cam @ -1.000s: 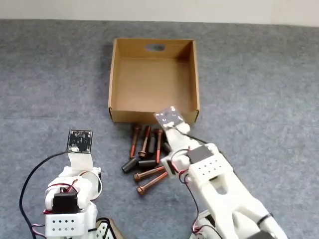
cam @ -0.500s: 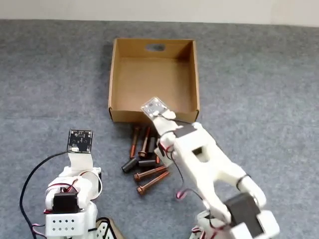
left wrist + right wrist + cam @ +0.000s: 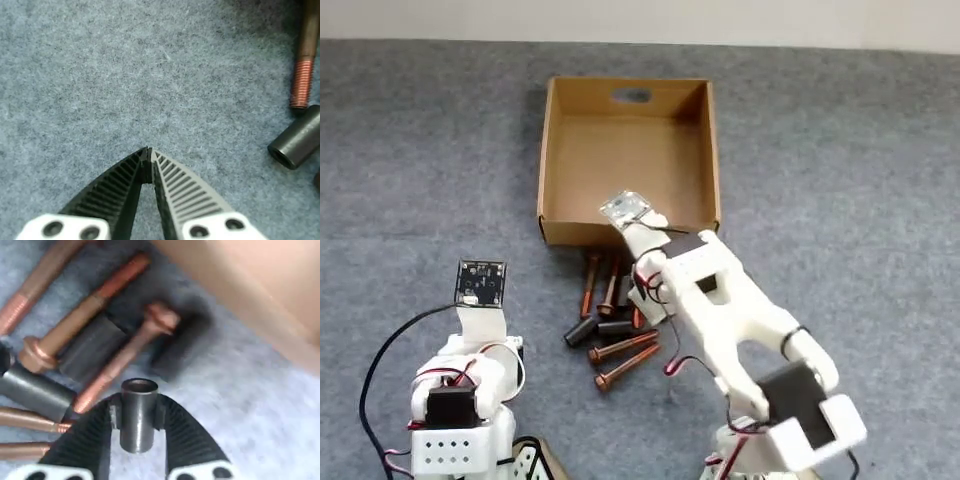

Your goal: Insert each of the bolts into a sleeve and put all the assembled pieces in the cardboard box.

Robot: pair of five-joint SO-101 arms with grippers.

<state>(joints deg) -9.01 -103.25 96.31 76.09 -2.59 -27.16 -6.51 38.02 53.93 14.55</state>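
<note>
Right claw [image 3: 137, 412] pinches a dark sleeve [image 3: 138, 427], open end clear, probably to take a bolt [image 3: 125, 354]; left claw [image 3: 149, 155] hangs pressed together, empty.

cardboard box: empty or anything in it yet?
Empty, as far as visible: the cardboard box shows bare floor in the high view, bolts and sleeves lie outside its front wall; the right arm hides a small patch.

High view overhead, far; wrist views close, downward; shared: bolts [image 3: 622, 347].
</note>
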